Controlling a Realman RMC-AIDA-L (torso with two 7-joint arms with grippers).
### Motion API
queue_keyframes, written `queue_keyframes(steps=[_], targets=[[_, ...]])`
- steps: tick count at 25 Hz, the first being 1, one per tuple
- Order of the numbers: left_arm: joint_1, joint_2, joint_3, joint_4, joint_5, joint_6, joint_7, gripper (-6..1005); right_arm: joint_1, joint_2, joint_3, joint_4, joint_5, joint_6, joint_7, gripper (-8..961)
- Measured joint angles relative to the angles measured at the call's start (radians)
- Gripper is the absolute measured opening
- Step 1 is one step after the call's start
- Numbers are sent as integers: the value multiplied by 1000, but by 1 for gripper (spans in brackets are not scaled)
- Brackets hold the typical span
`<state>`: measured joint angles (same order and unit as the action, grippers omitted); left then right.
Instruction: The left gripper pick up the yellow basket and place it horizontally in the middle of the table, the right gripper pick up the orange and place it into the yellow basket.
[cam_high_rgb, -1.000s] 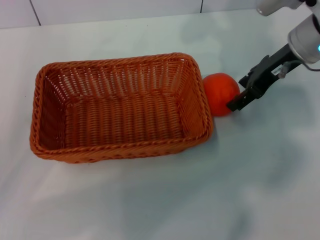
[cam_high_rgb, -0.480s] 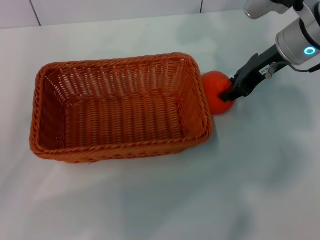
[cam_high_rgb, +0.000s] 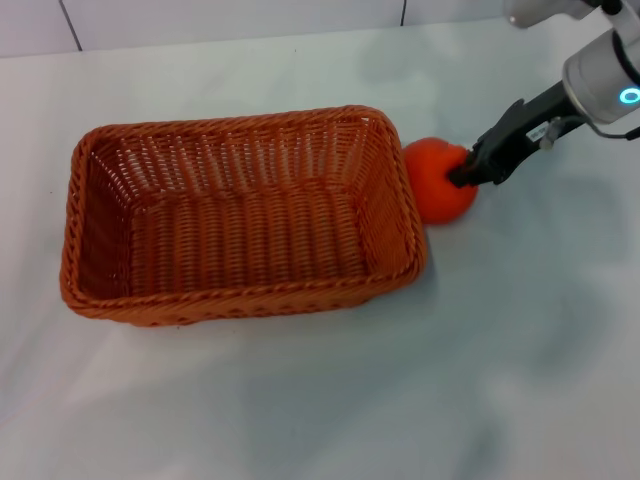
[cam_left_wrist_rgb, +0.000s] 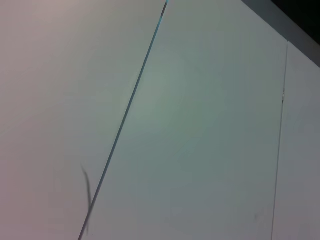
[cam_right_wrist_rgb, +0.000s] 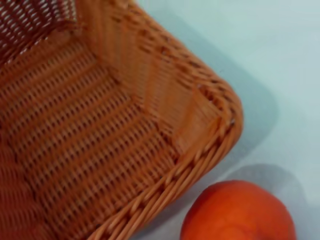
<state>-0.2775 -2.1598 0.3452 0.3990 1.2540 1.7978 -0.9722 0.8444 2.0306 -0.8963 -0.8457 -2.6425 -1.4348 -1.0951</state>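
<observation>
The basket (cam_high_rgb: 237, 295) is an orange-brown woven rectangle lying lengthwise in the middle of the white table (cam_high_rgb: 320, 410); it is empty. The orange (cam_high_rgb: 432, 188) rests on the table against the basket's right end. My right gripper (cam_high_rgb: 463, 178), black with a silver wrist and blue ring light, reaches down from the upper right, and its tip is at the orange's upper right side. The right wrist view shows the basket's corner (cam_right_wrist_rgb: 100, 125) and the orange (cam_right_wrist_rgb: 240, 212) close below. The left gripper is out of view.
The left wrist view shows plain white panels with thin seams (cam_left_wrist_rgb: 125, 115) and a grey and black edge at the upper right. A white wall runs along the table's far edge (cam_high_rgb: 230, 15). Bare tabletop lies in front of the basket and to its right.
My right gripper has moved left and up from beside the orange's right side onto its upper right. The orange has shifted very slightly. The basket has not moved.
</observation>
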Motion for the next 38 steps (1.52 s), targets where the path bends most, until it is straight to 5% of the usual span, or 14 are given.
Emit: queue_keyframes(steps=[7, 13, 17, 20, 23, 29, 38], targets=[[0, 0, -1, 0, -4, 3, -5, 611, -19, -26, 170, -35, 70, -1, -34, 182], [-1, 2, -11, 0, -4, 9, -5, 611, -86, -46, 204, -53, 491, -9, -145, 126], [-5, 2, -15, 0, -4, 4, -5, 611, -101, -3, 159, -17, 744, -43, -263, 126], [-8, 2, -14, -1, -4, 2, -5, 611, -74, 39, 81, 29, 783, -43, -313, 127], [-9, 0, -11, -6, -4, 1, -5, 611, -39, 54, -19, 101, 787, 2, -329, 127], [-3, -1, -14, -17, -4, 4, -2, 610, -9, 55, -72, 202, 800, 50, -349, 188], [9, -3, -17, -40, -4, 9, 18, 610, -66, 56, -71, 215, 915, 36, -417, 598]])
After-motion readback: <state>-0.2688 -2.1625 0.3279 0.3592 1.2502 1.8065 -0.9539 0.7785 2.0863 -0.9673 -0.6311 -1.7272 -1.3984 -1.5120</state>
